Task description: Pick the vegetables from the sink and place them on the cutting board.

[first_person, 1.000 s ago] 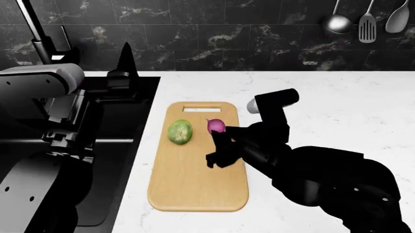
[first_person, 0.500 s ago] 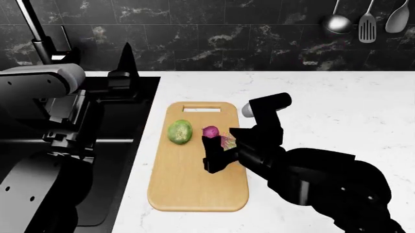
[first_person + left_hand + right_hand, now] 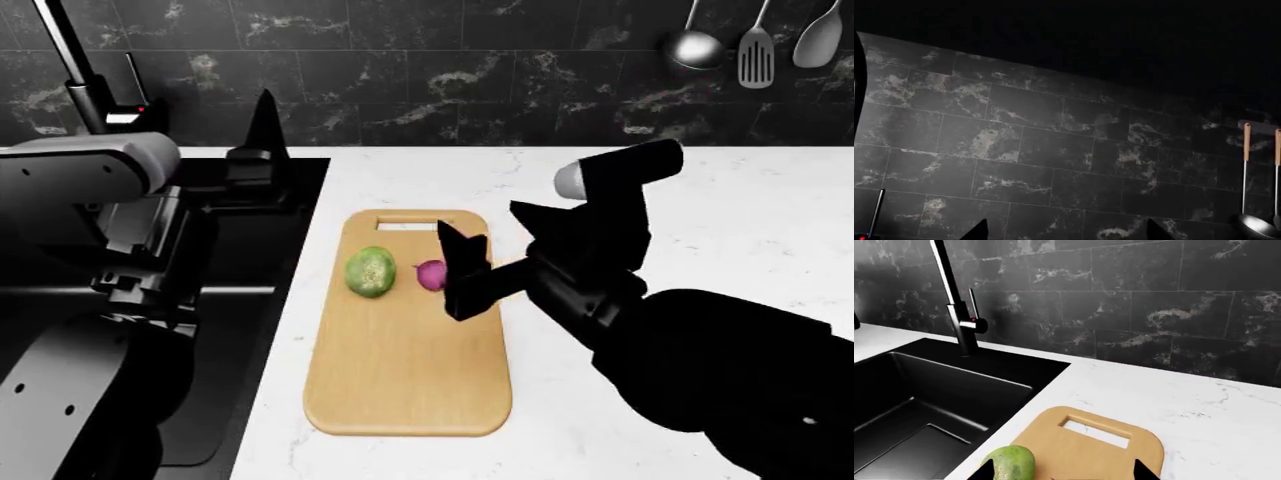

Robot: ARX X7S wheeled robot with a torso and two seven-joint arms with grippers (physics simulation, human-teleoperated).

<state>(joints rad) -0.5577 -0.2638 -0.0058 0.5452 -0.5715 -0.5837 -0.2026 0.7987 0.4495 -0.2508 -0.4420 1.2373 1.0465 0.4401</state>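
On the cutting board (image 3: 400, 370), near its slot end, the round vegetable (image 3: 371, 271) and the magenta bulb (image 3: 431, 274) lie side by side, both out of the sink (image 3: 254, 270). Risk, as I judge it: the right gripper (image 3: 461, 270) hangs just beside the bulb, so a careless sweep could roll it onto the desk (image 3: 721, 220). Its jaws stand spread and empty. The left gripper (image 3: 1064, 231) seems open too, though only its tips show, facing the wall.

On the cutting board (image 3: 400, 370), right of the sink (image 3: 287, 215), the ball (image 3: 371, 271) lies left of the radish (image 3: 430, 274), seemingly apart.
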